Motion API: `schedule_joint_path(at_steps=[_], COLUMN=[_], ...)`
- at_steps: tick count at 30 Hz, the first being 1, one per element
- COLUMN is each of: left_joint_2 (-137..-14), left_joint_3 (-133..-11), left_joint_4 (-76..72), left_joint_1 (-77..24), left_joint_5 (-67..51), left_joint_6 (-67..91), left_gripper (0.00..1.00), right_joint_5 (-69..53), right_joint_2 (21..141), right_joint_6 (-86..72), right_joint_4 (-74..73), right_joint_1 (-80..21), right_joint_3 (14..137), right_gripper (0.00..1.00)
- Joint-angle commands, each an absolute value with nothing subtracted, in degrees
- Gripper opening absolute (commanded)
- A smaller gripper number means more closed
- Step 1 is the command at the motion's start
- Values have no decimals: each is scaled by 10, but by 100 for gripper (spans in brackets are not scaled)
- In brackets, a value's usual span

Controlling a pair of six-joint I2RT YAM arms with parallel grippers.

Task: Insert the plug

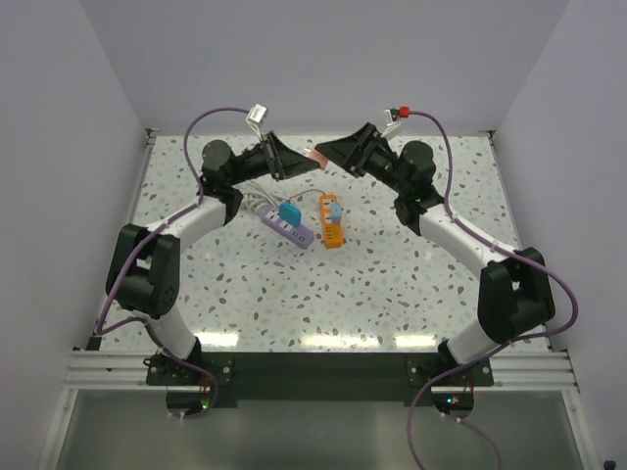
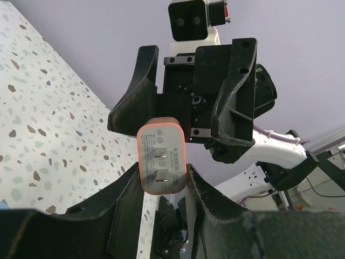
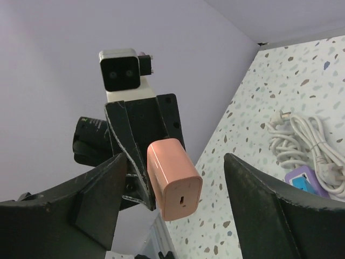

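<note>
A pink wall-charger plug [image 1: 319,155] is held in the air above the far middle of the table, between the two raised grippers. My left gripper [image 1: 297,163] is shut on the plug; in the left wrist view the plug [image 2: 161,156] sits between the two fingertips with its two flat prongs facing the camera. My right gripper [image 1: 340,153] is open, its fingers [image 3: 102,189] spread wide to either side of the plug [image 3: 173,178] without touching it. A purple power strip [image 1: 287,228] lies on the table below.
A blue plug [image 1: 291,211] sits in the purple strip. An orange power strip [image 1: 333,226] with a light blue plug [image 1: 334,208] lies beside it. A coiled white cable [image 1: 257,201] lies behind the purple strip; the cable [image 3: 307,135] also shows in the right wrist view. Walls enclose the table.
</note>
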State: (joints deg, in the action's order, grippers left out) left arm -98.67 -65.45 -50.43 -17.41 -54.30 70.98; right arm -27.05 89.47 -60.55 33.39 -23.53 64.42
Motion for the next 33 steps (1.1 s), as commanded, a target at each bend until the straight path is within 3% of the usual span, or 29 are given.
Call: schedule_joint_path(at_steps=[1, 5, 25, 28, 33], left_joint_2=[-985, -990, -993, -990, -991], left_joint_3=[-643, -625, -611, -605, -608], left_joint_4=[-594, -651, -688, -687, -670], left_joint_1=[-170, -170, -171, -171, -172], left_joint_5=[-553, -540, -504, -506, -511], left_joint_6=[768, 822, 853, 853, 851], left_gripper=[0, 0, 0, 0, 0], right_joint_5=[-282, -296, -315, -309, -310], right_joint_2=[867, 873, 854, 856, 858], right_joint_6=[-589, -592, -584, -583, -575], right_joint_4=[377, 388, 379, 384, 373], right_joint_1=[-236, -236, -237, -237, -237], right_joint_3=[643, 647, 627, 634, 644], right_gripper=[75, 64, 55, 45, 7])
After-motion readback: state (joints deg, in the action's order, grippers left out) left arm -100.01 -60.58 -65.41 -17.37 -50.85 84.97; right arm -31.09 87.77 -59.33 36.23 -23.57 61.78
